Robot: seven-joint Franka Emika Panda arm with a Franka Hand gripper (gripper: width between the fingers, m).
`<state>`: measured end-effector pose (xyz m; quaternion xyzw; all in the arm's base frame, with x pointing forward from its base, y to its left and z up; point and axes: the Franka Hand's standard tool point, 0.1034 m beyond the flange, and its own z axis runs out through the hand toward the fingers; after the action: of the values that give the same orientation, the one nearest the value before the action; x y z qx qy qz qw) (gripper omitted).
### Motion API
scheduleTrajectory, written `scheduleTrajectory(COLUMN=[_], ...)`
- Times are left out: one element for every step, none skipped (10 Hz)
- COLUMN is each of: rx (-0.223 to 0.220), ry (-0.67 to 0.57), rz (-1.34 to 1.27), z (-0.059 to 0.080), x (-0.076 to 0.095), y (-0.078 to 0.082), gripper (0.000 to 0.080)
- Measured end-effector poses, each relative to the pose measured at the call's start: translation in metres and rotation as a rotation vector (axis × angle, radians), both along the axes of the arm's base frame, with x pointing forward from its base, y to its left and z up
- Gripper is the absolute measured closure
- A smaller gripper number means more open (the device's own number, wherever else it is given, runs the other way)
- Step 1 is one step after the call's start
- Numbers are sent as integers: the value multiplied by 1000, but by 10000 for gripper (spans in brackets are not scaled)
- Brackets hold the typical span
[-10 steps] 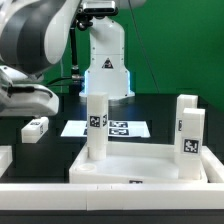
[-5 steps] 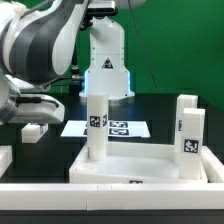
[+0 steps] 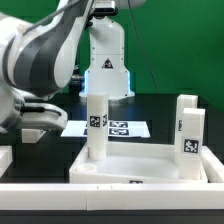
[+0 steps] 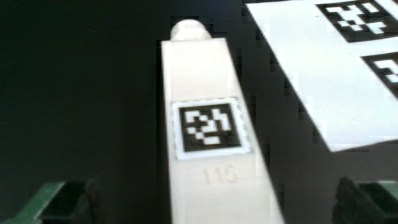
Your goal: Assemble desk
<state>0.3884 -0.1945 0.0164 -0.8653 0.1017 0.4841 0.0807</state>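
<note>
Exterior view: tabletop [image 3: 140, 168] lies at the front of the black table with three legs [image 3: 97, 127] standing upright in its sockets, two of them [image 3: 187, 134] toward this view's right. Behind the tabletop lies the marker board [image 3: 112, 128]. My arm fills this view's left, over a loose leg [image 3: 33, 131] lying beside the marker board; my claw itself is visible here.

Wrist view: that loose leg [image 4: 208, 120] lies flat, tag up, centred between my fingers [image 4: 48, 203], which stand spread and apart from it, grasping nothing. The marker board [image 4: 329, 70] is just beside it.

Risk, as I judge it: descending off-centre could nudge the leg or pinch it crooked, leaving it tilted for its socket.
</note>
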Motion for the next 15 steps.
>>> scheduleTrajectory(rx=[15, 18, 17, 17, 17, 17, 16, 16, 16, 16, 16, 16, 16, 16, 16], ry=[28, 33, 31, 31, 31, 31, 31, 31, 31, 31, 31, 31, 31, 31, 30], rz=[-21, -22, -22, -23, -23, -23, -23, -23, -23, -24, -24, -24, -24, -24, -24], z=[-4, -6, -6, -6, -6, -6, -6, -6, -6, -6, -6, -6, -6, -6, -5], x=[-9, -11, -11, -11, -11, -11, -11, -11, -11, -11, -11, -11, -11, -11, -11], y=[1, 1, 0, 0, 0, 0, 0, 0, -1, -1, -1, -1, -1, -1, -1], gripper=[151, 151, 151, 151, 245, 428, 428, 512, 512, 512, 512, 512, 512, 512, 512])
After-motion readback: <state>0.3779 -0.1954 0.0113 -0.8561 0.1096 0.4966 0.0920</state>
